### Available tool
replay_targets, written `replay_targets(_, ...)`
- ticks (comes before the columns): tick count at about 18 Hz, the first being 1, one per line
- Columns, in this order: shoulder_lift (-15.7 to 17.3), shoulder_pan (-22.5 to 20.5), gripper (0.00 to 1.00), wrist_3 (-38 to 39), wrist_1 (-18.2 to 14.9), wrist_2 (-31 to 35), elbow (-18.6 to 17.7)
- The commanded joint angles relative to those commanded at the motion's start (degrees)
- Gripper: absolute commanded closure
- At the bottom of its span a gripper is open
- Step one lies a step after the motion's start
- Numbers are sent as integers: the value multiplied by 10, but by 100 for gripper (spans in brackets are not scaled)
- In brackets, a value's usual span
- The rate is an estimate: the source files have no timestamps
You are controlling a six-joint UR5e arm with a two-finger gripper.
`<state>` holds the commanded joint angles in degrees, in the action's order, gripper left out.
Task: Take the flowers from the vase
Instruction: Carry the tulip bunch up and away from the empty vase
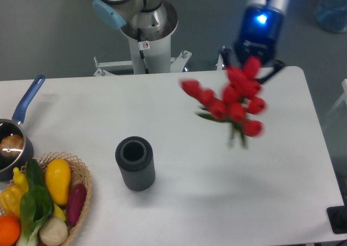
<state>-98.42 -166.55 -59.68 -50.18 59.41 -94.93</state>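
Note:
The flowers (232, 101), a bunch of red tulip buds with short green stems, hang in the air over the right half of the white table, blurred by motion. My gripper (252, 65) is at the top right, its body lit blue, and is shut on the bunch from above; the buds hide its fingertips. The vase (135, 162), a dark grey ribbed cylinder, stands upright and empty left of centre, well apart from the flowers and the gripper.
A blue-handled saucepan (13, 135) sits at the left edge. A wicker basket (84, 186) with vegetables and fruit stands at the front left. The arm's base (146, 34) rises behind the table. A dark object (339, 219) is at the right front edge.

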Motion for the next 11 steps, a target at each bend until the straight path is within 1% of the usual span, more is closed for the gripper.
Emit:
replay_targets(1,-15,1,100,-3,-5,17,8)
replay_targets(3,-43,8,100,-26,-14,89,35)
replay_targets(4,-58,22,100,-32,-27,130,50)
replay_targets(6,-81,53,100,-45,-67,186,82)
replay_targets(8,-98,63,100,-64,-113,210,112)
replay_targets(9,-103,66,100,-68,-127,212,121)
replay_targets(11,-107,67,100,-76,-134,223,122)
